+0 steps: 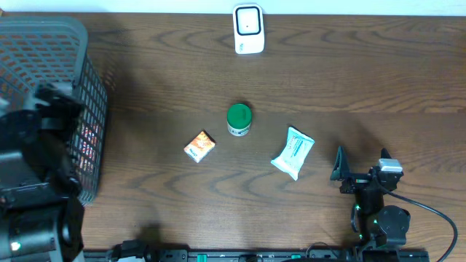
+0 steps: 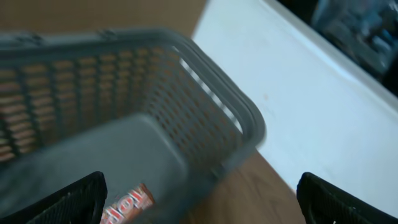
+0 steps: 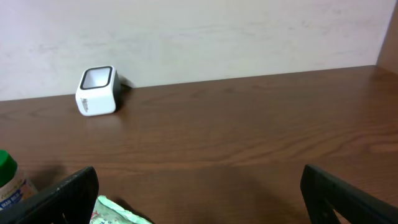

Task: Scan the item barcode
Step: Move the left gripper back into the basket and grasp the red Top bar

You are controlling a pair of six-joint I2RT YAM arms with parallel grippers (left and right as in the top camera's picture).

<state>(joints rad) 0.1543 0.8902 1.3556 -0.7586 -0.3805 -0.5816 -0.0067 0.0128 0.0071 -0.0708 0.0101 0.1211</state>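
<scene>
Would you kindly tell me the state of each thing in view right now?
left end effector: open, empty, over the basket.
right end effector: open, empty.
basket: upright, holding a packet.
scanner: upright, nothing in front of it.
green-lidded jar: upright, lid on.
orange box: lying flat, untouched.
white pouch: lying flat, untouched.

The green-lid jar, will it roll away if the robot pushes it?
Probably not while it stands upright, as the jar does now. It looks short and wide, so it would likely slide rather than tip. Knocked onto its round side, it could roll across the smooth table.
</scene>
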